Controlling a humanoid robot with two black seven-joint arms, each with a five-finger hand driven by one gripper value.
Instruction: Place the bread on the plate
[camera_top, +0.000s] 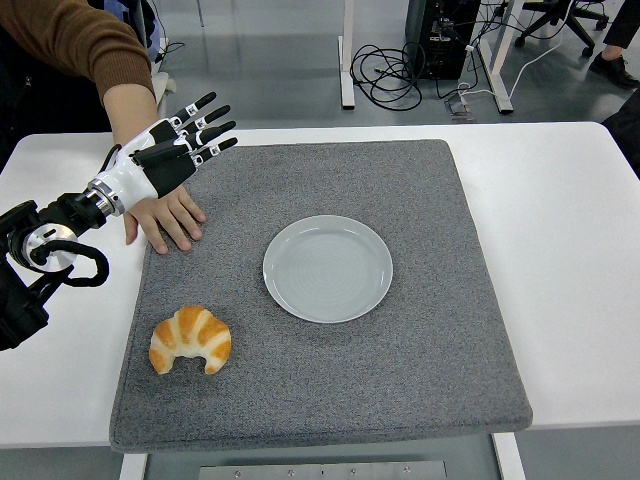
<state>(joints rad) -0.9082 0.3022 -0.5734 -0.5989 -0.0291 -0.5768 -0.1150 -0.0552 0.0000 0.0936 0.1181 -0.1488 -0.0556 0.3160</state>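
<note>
A golden croissant (190, 340) lies on the grey mat (420, 370) near its front left corner. An empty pale plate (328, 268) sits in the middle of the mat, to the right of and beyond the bread. My left hand (185, 140) hovers over the mat's far left edge with its fingers spread straight, holding nothing, well behind the croissant. The right arm does not show.
A person's hand (165, 220) in a brown sleeve (70, 40) rests flat on the mat's left edge, just under my left hand. Cables (400, 70) and desk legs stand on the floor beyond the white table (560, 220).
</note>
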